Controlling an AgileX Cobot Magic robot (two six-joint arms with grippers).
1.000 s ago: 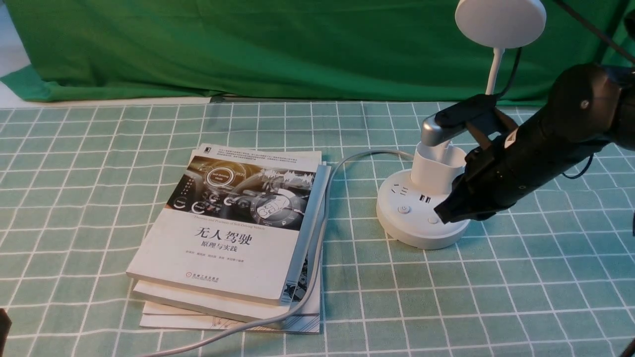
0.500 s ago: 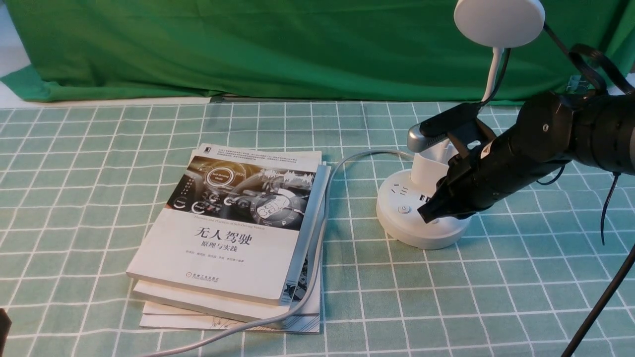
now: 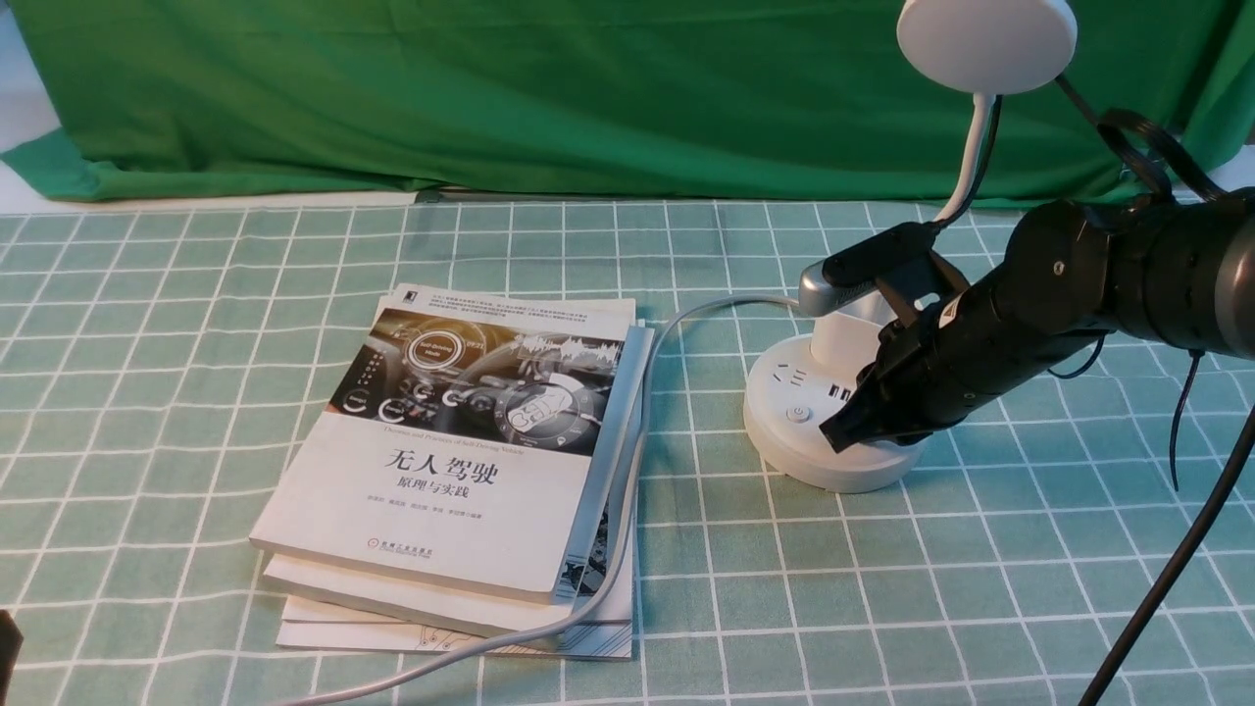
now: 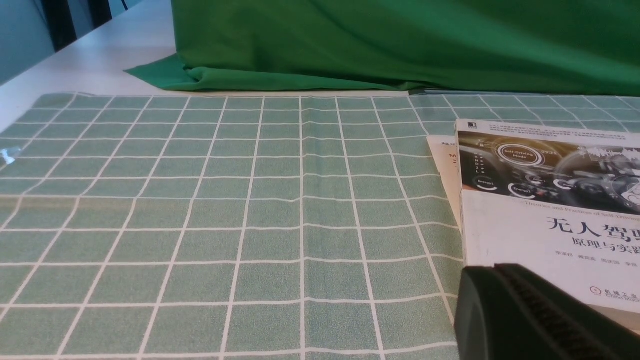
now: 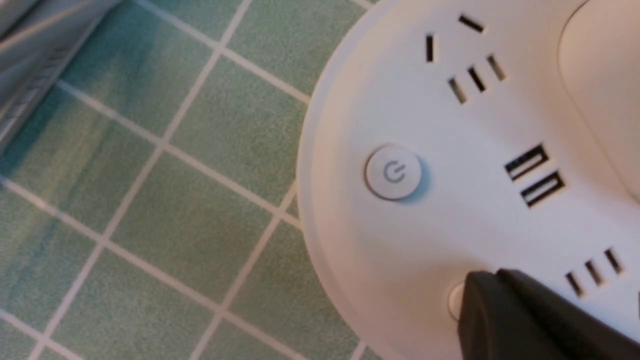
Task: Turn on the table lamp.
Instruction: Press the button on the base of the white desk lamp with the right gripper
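The lamp (image 3: 784, 446) is seen upright on the right part of the desk (image 3: 686, 569), to the right of the books (image 3: 441, 520). It is judged light and rigid in its plastic body, with a smooth surface that may slide if pushed sideways, while the thin neck (image 3: 971, 157) is likely to flex. If it had to be moved, it would best be gripped by the wide base or the cup; for switching on, a straight downward press should be enough. The fingertips of the right gripper (image 5: 492, 277) are pressed together with nothing between them, and those of the left gripper (image 4: 482, 272) are likewise closed, well apart from the lamp. In the right wrist view, a second button (image 5: 455, 301) is revealed, partly covered by the right fingertips; in the front view it is hidden, and contact cannot be confirmed. The round head (image 3: 985, 44) is shown only in the front view.
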